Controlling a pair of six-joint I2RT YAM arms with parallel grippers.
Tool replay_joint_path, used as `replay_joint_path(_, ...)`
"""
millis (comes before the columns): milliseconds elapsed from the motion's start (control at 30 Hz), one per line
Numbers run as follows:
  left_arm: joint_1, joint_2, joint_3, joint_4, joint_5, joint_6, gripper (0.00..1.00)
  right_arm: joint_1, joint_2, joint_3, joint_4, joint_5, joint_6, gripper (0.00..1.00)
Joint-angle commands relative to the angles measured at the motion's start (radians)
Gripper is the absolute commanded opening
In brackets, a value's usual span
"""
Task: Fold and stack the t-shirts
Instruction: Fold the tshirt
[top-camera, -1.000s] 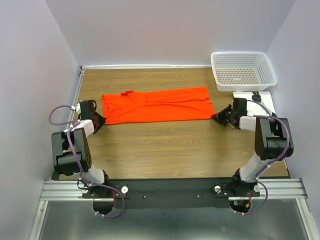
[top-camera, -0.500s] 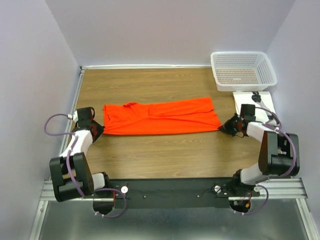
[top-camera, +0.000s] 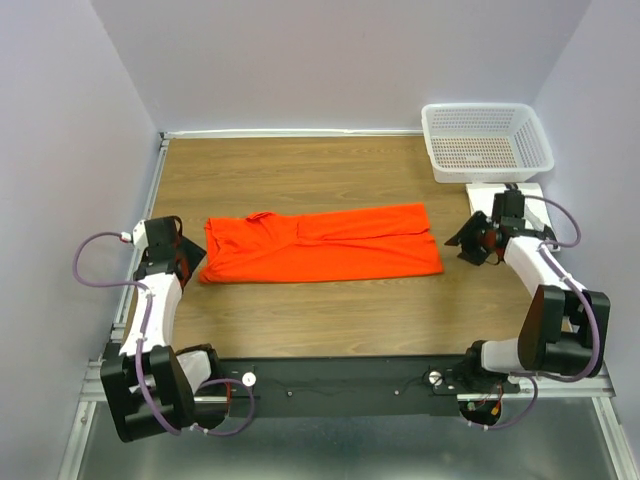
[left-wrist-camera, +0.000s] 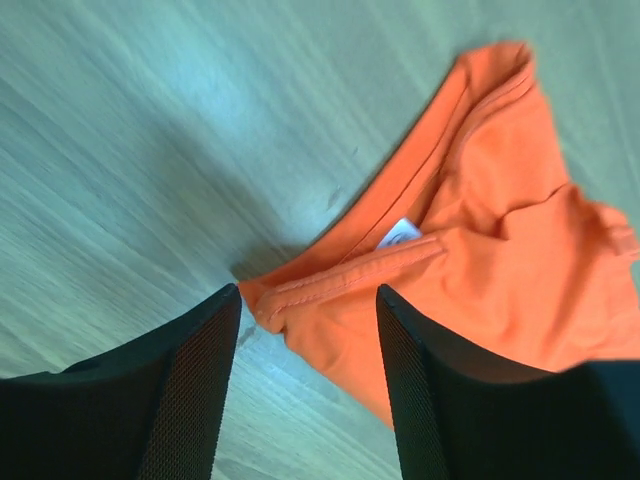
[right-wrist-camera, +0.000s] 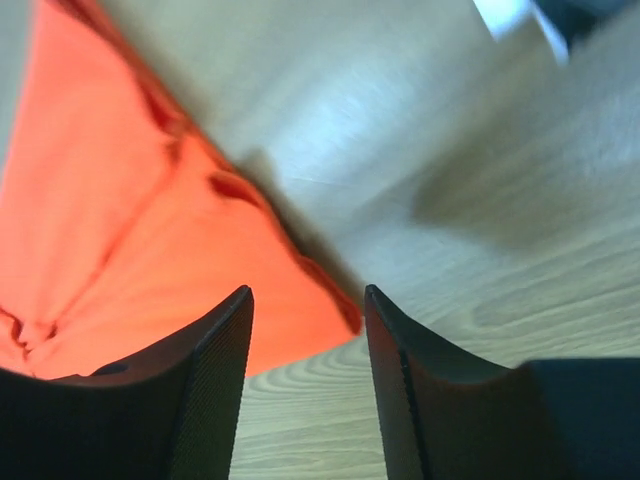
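One orange-red t-shirt (top-camera: 322, 245) lies flat across the middle of the table, folded lengthwise into a long strip with its collar end at the left. My left gripper (top-camera: 187, 258) stands open just off that left end. In the left wrist view the collar corner of the t-shirt (left-wrist-camera: 480, 250) rests on the wood between my spread fingers (left-wrist-camera: 200, 390), untouched. My right gripper (top-camera: 466, 243) stands open just off the right end. In the right wrist view the t-shirt's hem corner (right-wrist-camera: 150, 230) lies ahead of the right gripper (right-wrist-camera: 307, 292), with nothing gripped.
A white mesh basket (top-camera: 487, 140) stands at the back right corner. A white flat board (top-camera: 535, 198) lies just in front of it, partly under my right arm. Bare wooden table (top-camera: 330, 320) runs between the shirt and the arm bases.
Both grippers were shut on the shirt's ends and have opened and let go. The shirt slid a little toward the near edge, and both arms drew back outward.
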Motion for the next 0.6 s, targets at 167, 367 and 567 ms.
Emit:
replay_joint_path(167,-0.044,-0.06,0.14,-0.037,-0.091,0.118,0.57,0.251,0.037,0.256,0.004,-0.023,-0.192,0.54)
replay_joint_path(367,-0.221,0.005,0.148,0.034,-0.011,0.102,0.48,0.485,0.247,0.395,0.156,-0.198,-0.175,0.49)
replay_joint_path(567,-0.302,0.095,0.102,0.158,0.028,0.13,0.41,0.656,0.526,0.623,0.242,-0.278,-0.156,0.48)
